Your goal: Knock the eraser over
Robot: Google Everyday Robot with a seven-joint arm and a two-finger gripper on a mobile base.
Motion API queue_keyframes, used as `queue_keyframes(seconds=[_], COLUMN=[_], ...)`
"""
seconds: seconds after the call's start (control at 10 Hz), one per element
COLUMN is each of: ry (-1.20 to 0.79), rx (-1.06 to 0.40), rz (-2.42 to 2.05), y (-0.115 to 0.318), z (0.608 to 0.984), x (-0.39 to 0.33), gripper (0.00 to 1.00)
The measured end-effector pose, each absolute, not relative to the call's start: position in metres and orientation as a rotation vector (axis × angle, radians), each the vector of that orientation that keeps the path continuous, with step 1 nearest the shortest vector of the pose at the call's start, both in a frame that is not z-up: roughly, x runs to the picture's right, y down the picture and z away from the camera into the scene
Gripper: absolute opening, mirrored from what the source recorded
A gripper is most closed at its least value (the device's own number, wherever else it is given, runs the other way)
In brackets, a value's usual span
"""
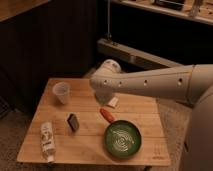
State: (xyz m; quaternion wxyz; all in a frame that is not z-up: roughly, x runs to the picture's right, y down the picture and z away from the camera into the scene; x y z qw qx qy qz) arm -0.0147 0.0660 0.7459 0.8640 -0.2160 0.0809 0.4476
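Note:
The eraser (73, 121) is a small dark block standing upright on the wooden table (145, 112), left of centre. My arm reaches in from the right over the back of the table. Its gripper end (104, 89) hangs above the table's middle, up and to the right of the eraser and well apart from it. The fingers are hidden under the white wrist housing.
A clear plastic cup (61, 92) stands at the back left. A white labelled bottle (47, 140) lies at the front left. A green pan (122, 139) with an orange handle (107, 115) sits at the front centre. A pale pad (113, 102) lies under the arm.

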Motion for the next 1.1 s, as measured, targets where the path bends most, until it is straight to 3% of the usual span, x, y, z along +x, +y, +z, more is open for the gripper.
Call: queue_keyframes(seconds=[1.1], ry=[0.178], rx=[-0.488], rz=[0.823], y=[0.061], z=[0.766], x=[-0.050], gripper=[0.03])
